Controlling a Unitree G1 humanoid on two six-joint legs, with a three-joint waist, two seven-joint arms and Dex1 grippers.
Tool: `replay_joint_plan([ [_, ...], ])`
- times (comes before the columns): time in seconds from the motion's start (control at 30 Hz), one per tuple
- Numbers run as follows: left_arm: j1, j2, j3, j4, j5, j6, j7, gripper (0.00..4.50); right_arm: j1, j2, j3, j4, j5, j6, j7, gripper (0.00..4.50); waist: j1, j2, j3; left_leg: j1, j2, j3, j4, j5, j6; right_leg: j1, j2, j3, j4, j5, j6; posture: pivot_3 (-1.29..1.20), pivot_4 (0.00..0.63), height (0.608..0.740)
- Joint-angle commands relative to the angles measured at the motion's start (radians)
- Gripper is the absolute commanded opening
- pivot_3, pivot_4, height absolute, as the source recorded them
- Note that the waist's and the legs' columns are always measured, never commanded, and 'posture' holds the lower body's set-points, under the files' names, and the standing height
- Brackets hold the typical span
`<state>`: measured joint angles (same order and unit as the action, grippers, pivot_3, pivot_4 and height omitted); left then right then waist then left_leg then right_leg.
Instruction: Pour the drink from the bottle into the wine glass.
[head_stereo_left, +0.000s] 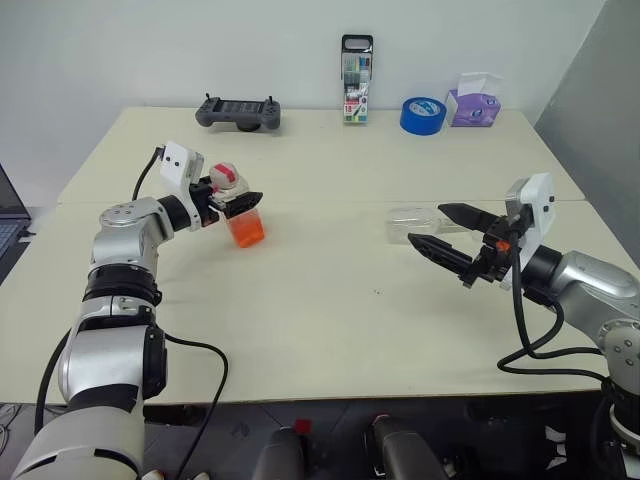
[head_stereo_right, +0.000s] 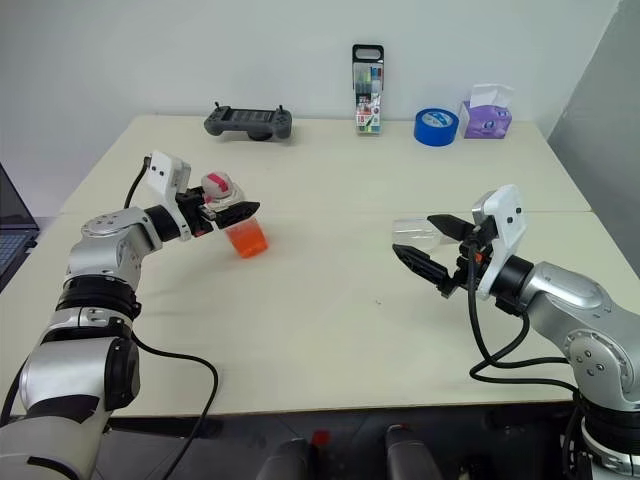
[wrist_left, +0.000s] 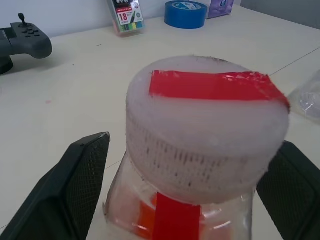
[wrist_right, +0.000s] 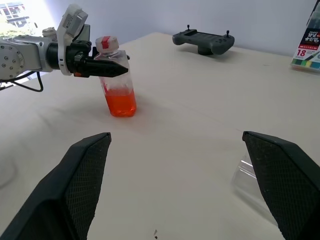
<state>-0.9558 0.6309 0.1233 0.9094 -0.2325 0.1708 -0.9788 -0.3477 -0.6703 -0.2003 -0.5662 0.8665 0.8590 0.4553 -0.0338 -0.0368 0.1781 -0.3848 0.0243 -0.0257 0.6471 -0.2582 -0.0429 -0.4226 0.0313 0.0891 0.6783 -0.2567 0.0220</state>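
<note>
The right gripper (head_stereo_left: 440, 228) hangs wide open and empty, just beside the glass (head_stereo_left: 412, 222), which seems to lie on its side, right of the bottle (head_stereo_left: 238, 212). The left gripper (head_stereo_left: 243, 203) brackets the bottle's neck, jaws spread, not clearly clamped. A careless squeeze could tip the bottle; the cap's still on.

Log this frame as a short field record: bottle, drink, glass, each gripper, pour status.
bottle: the bottle upright on the table, cap on
drink: the drink fills the lower part of the bottle
glass: the wine glass beside the right gripper, no drink in it
left gripper: left gripper open, fingers either side of the bottle's upper part
right gripper: right gripper open, holding nothing
pour status: not started
</note>
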Motion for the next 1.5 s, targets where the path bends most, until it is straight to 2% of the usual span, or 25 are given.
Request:
replay_joint_plan([
  [0.03, -0.009, 0.018, 0.012, -0.036, -0.001, 0.0, -0.011, 3.58, -0.01, -0.005, -0.025, -0.028, 0.014, -0.014, 0.002, 4.5, 0.0, 0.0, 0.0, 0.0, 0.0, 0.0, 0.0, 0.0, 0.0, 0.0, 0.0, 0.0, 0.0, 0.0, 0.0, 0.0, 0.15, 0.74],
  [0.13, 0.0, 0.022, 0.015, -0.046, -0.001, 0.004, -0.012, 2.66, -0.011, -0.004, -0.024, -0.027, 0.014, -0.015, 0.003, 4.5, 0.0, 0.0, 0.0, 0.0, 0.0, 0.0, 0.0, 0.0, 0.0, 0.0, 0.0, 0.0, 0.0, 0.0, 0.0, 0.0, 0.15, 0.74],
  [0.2, 0.015, 0.028, 0.017, -0.056, -0.004, 0.011, -0.013, 2.21, -0.01, -0.002, -0.023, -0.027, 0.013, -0.016, 0.002, 4.5, 0.0, 0.0, 0.0, 0.0, 0.0, 0.0, 0.0, 0.0, 0.0, 0.0, 0.0, 0.0, 0.0, 0.0, 0.0, 0.0, 0.15, 0.74],
  [0.43, 0.087, 0.041, 0.033, -0.132, -0.012, 0.042, 0.016, 2.19, 0.001, 0.0, -0.025, -0.034, 0.01, -0.02, 0.001, 4.5, -0.001, 0.0, 0.0, 0.001, 0.0, 0.0, 0.0, 0.0, 0.0, 0.0, 0.0, 0.0, 0.0, 0.0, 0.0, 0.0, 0.15, 0.74],
  [0.73, 0.131, 0.008, 0.056, -0.276, -0.034, 0.11, 0.129, 2.19, -0.013, -0.001, -0.008, -0.019, -0.021, -0.038, 0.007, 4.5, -0.002, 0.0, 0.0, 0.001, 0.001, 0.0, 0.0, 0.0, 0.0, 0.0, 0.0, 0.0, 0.001, 0.0, 0.0, 0.0, 0.15, 0.74],
  [0.87, 0.097, 0.002, 0.054, -0.252, -0.022, 0.094, 0.169, 2.19, -0.015, 0.007, -0.002, -0.014, -0.03, -0.044, 0.003, 4.5, -0.001, 0.0, 0.0, 0.001, 0.001, 0.0, 0.0, 0.0, 0.0, 0.0, 0.0, 0.0, 0.001, 0.0, 0.0, 0.0, 0.15, 0.74],
  [1.5, 0.123, -0.06, 0.053, -0.213, -0.006, 0.015, 0.267, 2.19, -0.028, 0.009, 0.003, -0.011, -0.045, -0.038, -0.004, 4.5, 0.002, 0.0, 0.0, 0.001, 0.001, 0.0, 0.001, 0.0, 0.0, 0.0, 0.0, 0.0, 0.001, 0.0, 0.0, 0.0, 0.15, 0.74],
])
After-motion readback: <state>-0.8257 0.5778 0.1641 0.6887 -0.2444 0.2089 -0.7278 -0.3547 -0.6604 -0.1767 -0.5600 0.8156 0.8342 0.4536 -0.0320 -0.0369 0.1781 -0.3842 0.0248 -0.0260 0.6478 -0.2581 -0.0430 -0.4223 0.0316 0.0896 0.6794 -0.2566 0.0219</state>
